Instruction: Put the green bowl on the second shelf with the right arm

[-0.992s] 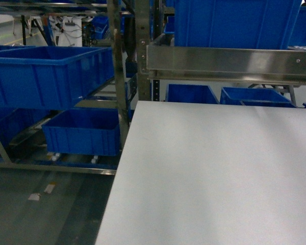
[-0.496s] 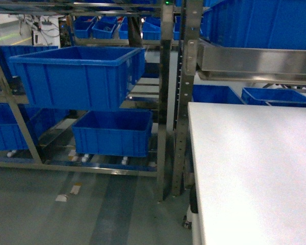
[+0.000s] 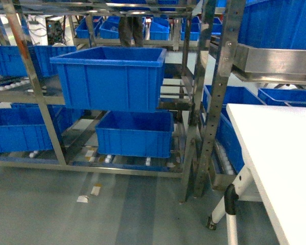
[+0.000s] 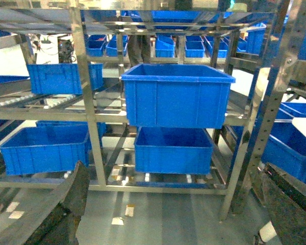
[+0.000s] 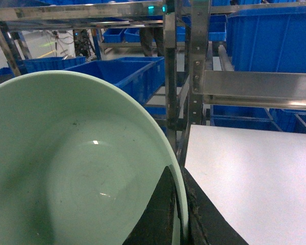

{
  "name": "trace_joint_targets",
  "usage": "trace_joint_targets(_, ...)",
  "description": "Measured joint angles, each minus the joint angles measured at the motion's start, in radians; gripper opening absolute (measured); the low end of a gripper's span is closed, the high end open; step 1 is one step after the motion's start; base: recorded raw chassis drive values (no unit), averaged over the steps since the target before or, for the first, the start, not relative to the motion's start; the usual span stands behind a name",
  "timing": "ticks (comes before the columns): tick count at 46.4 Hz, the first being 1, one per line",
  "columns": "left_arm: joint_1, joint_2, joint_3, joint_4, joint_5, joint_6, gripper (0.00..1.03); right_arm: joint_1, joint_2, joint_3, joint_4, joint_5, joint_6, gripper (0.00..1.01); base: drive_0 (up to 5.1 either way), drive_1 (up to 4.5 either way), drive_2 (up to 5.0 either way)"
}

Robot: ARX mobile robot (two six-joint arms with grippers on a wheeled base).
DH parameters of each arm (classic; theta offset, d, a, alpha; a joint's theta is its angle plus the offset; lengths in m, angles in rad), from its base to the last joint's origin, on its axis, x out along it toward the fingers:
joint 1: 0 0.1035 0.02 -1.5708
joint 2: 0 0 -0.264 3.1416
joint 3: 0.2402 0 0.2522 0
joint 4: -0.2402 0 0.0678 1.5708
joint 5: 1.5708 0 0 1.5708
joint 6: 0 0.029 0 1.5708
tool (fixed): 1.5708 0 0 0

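Note:
The green bowl [image 5: 76, 168] fills the left of the right wrist view, tilted with its pale inside toward the camera. My right gripper [image 5: 177, 172] is shut on its thin rim, one dark finger inside and one outside. The steel rack's second shelf [image 3: 25, 96] runs across the head view and carries a large blue bin [image 3: 112, 76]. In the left wrist view that shelf [image 4: 51, 109] shows white rollers. My left gripper [image 4: 175, 168] is open and holds nothing, facing the rack. Neither gripper nor the bowl shows in the head view.
A white table [image 3: 280, 153] stands at the right, with its leg and caster [image 3: 222, 209] on the grey floor. More blue bins [image 3: 135, 133] sit on the rack's lower tier. Steel uprights [image 3: 217, 92] stand between rack and table. Paper scraps [image 3: 96, 190] lie on the floor.
The head view has swung left: the white table has slid to the right edge, and the rack with its blue bins now fills the middle.

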Motion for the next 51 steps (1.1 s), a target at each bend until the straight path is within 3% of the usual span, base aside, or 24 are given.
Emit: trace_joint_targets(51,0.000,0.000,0.000,0.000,0.000,0.000,0.98,0.000,0.000,0.000,0.002,0.000,0.000,0.02,-5.0,2.40,2.4)
